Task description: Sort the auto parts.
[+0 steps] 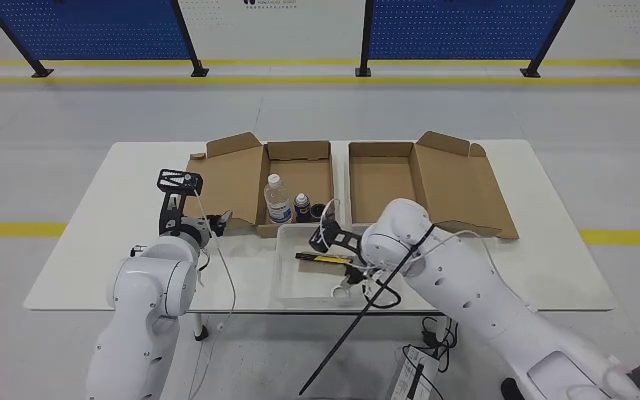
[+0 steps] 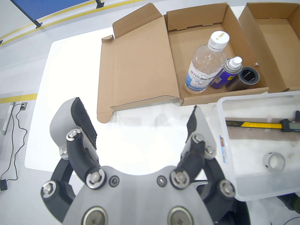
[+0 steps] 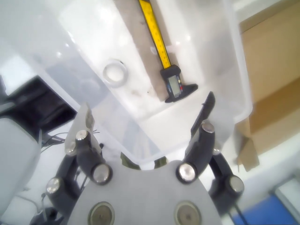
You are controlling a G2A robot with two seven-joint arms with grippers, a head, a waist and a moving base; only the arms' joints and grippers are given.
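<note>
Right end effector (image 3: 148, 104) open, empty, low at the clear bin's (image 3: 234, 47) near end, probably lining up on the caliper (image 3: 161, 54); view's blurry. Metal ring (image 2: 267, 165) beside it, both unsorted. Left end effector (image 2: 136, 106) open over counter (image 2: 70, 71), likely giving room.

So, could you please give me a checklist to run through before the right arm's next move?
1. Right pincer open: ok.
2. Caliper lies flat in the clear bin, uncovered: ok.
3. Metal ring apart from the caliper: ok.
4. Left pincer open, outside the bin: ok.
5. Right pincer's height above the caliper: cannot tell.
</note>
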